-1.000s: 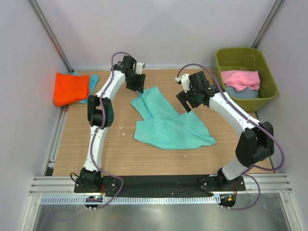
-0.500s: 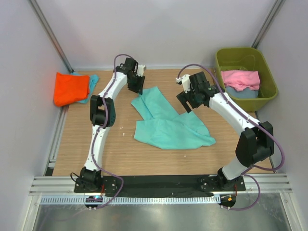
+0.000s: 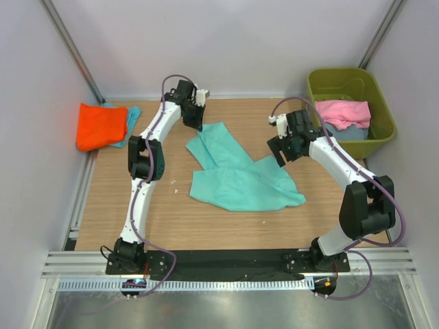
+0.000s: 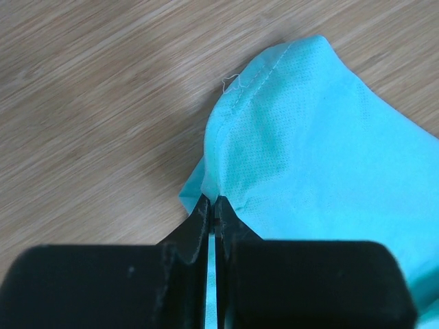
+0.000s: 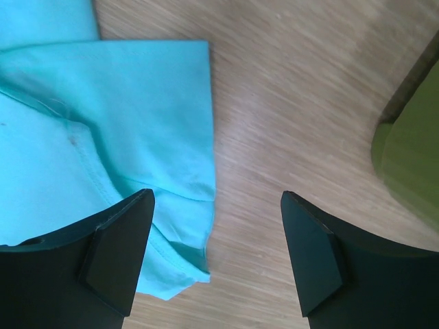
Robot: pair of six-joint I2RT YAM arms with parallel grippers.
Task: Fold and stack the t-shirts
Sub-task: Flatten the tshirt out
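The teal t-shirt (image 3: 236, 175) lies rumpled and spread in the middle of the wooden table. My left gripper (image 3: 194, 123) is down at its far left corner. In the left wrist view the gripper (image 4: 212, 203) is shut, with a fold of the teal t-shirt's (image 4: 322, 137) hemmed edge pinched between the tips. My right gripper (image 3: 281, 155) hovers open over the shirt's right edge. Seen from the right wrist, the gripper (image 5: 216, 233) straddles the teal t-shirt's (image 5: 103, 123) sleeve edge and bare wood, holding nothing.
An orange t-shirt (image 3: 99, 125) lies folded at the far left with a turquoise cloth (image 3: 133, 115) showing beneath it. The olive-green bin (image 3: 381, 103) at the far right holds a pink t-shirt (image 3: 341, 112) over a pale blue one (image 3: 346, 131). The bin's corner (image 5: 411, 157) shows beside my right gripper.
My left gripper has shut on the teal t-shirt's far corner. My right arm has moved slightly right and nearer, and lower over the shirt's right edge, still open.
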